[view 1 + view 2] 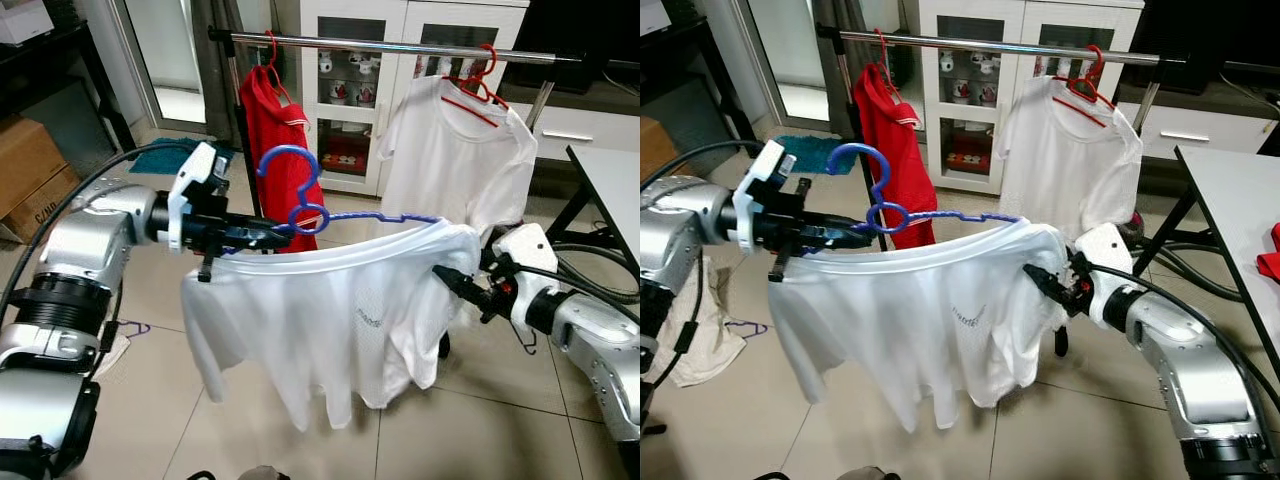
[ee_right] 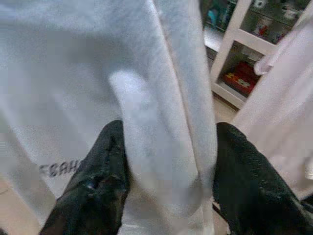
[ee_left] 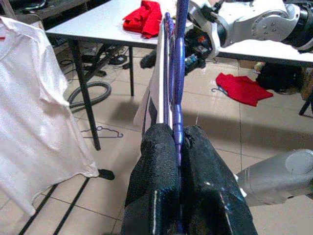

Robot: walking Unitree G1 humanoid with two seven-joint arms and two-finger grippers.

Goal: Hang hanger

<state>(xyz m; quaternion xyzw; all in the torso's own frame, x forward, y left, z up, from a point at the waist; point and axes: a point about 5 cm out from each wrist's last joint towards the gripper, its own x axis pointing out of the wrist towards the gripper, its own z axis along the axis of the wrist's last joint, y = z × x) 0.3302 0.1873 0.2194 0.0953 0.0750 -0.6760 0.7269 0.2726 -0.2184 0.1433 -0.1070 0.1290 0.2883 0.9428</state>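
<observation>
A blue hanger (image 1: 300, 212) carries a white T-shirt (image 1: 320, 320), held level in front of me below the clothes rail (image 1: 400, 47). My left gripper (image 1: 258, 237) is shut on the hanger's left arm, and its black fingers (image 3: 151, 181) pinch the blue wire (image 3: 178, 73) in the left wrist view. My right gripper (image 1: 445, 274) is at the shirt's right shoulder. Its fingers (image 2: 105, 166) stand apart with a fold of the white cloth (image 2: 156, 147) between them.
On the rail hang a red shirt (image 1: 275, 110) and a white shirt (image 1: 455, 150), both on red hangers, with a free stretch between them. A white cabinet (image 1: 350, 90) stands behind. A grey table (image 1: 610, 180) is at the right, cardboard boxes (image 1: 30, 170) at the left.
</observation>
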